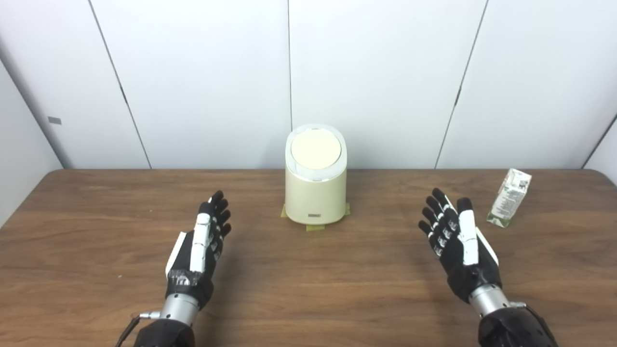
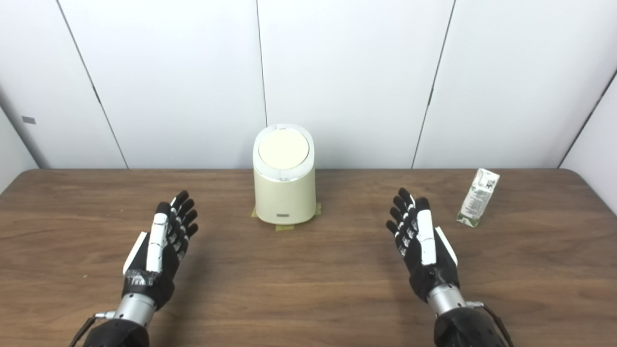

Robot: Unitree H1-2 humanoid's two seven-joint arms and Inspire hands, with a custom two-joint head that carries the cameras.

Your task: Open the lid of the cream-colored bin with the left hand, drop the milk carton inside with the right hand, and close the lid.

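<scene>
Left eye view: the left hand (image 1: 198, 250) is held over the table (image 1: 308, 289), edge-on, fingers straight and spread a little, holding nothing. The right hand (image 1: 458, 243) mirrors it on the other side, palm turned inward, fingers stretched out and empty. The bin (image 1: 315, 193) stands ahead of both hands and between them, well apart from each, a little nearer the left hand's side than the right's. Its round lid (image 1: 315, 149) lies flat and shut on top. Strips of tape (image 1: 315, 227) show under the bin's base. The carton (image 1: 510, 197) stands just beyond the right hand and to its outer side, leaning slightly, near the fingertips but not touching them. Behind the table runs a white panelled wall (image 1: 385, 72).

Right eye view: the same layout. The left hand (image 2: 156, 248) is open and empty above the wood, fingers pointing forward. The right hand (image 2: 423, 243) is likewise open with nothing in it. The bin (image 2: 284, 193) sits forward of the hands, between them, lid (image 2: 283, 148) closed. The carton (image 2: 478, 197) stands forward and outward of the right hand, apart from it, tilted a little, with its printed face toward the cameras.
</scene>
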